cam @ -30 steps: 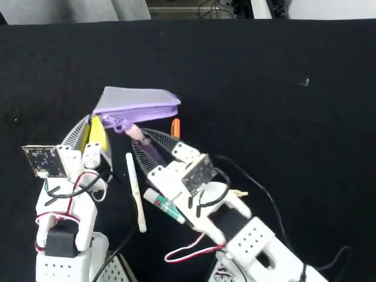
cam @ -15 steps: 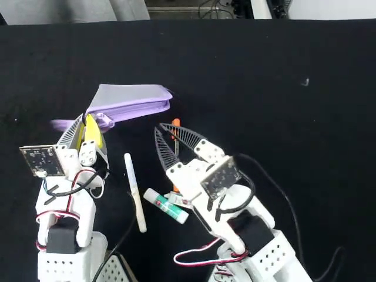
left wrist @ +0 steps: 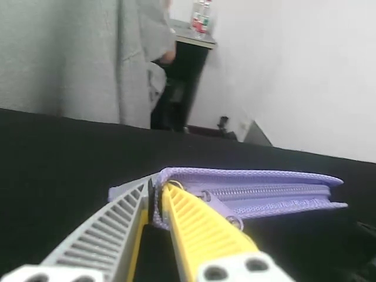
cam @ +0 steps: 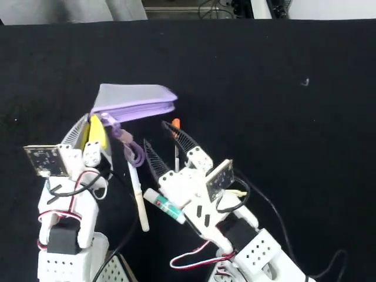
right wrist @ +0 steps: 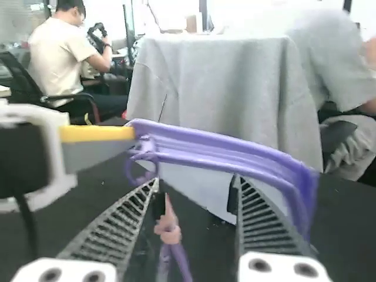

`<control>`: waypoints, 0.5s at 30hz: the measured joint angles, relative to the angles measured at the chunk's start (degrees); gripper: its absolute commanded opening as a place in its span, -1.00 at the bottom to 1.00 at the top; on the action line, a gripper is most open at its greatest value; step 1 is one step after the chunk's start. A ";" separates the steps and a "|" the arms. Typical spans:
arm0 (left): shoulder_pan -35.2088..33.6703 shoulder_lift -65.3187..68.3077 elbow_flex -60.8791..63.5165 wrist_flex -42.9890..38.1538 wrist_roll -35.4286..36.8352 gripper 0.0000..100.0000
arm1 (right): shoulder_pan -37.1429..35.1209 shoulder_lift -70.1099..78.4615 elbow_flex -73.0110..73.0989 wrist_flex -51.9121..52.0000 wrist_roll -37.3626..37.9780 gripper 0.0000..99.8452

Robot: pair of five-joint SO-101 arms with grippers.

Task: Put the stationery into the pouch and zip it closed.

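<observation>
A purple pouch [cam: 138, 97] is held up above a black table [cam: 282, 88]. The left gripper [cam: 91, 119] is at the pouch's near left corner, its grey and yellow fingers clamped together on that corner. The right gripper [cam: 157, 134] is just below the pouch's near edge, toward its right end. Its two dark ribbed fingers are spread wide and grip nothing.

From the pouch's near edge a purple strap loop [cam: 135, 154] trails toward the arms, ending beside the right gripper's inner finger. Still outside the pouch are at least four items, one of them a yellowish thing mostly hidden under the right arm. A white pen [cam: 138, 200] lies below the loop. A glue stick [cam: 165, 205] is to the right of the pen and partly under the right arm. An orange pen [cam: 175, 124] is just below the pouch's right end, between the spread fingers.

The left wrist view looks along the closed left gripper [left wrist: 155, 194] and shows the pinched corner up close. The pouch [left wrist: 258, 188] stretches away from it, with the zip line running along its side.

The right wrist view looks between the parted fingers of the right gripper [right wrist: 197, 182]. The pouch [right wrist: 235, 155] is seen edge-on across the gap. The strap loop [right wrist: 140, 167] and a small pink tab [right wrist: 168, 230] hang in front of it. The left gripper's yellow finger [right wrist: 97, 134] meets the pouch's far end.
</observation>
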 measured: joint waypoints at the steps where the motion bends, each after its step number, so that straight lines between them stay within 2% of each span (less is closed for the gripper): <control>1: 1.14 0.00 0.00 0.00 0.00 -0.94 | -0.35 0.00 0.09 -0.18 -0.09 -0.65; 7: 7.38 0.00 0.00 0.00 0.00 -0.94 | -4.92 -0.18 0.44 -0.53 -0.53 -0.65; 15: 8.00 0.00 -0.09 0.00 0.00 -0.94 | -7.12 0.88 0.97 -0.88 -0.53 -0.66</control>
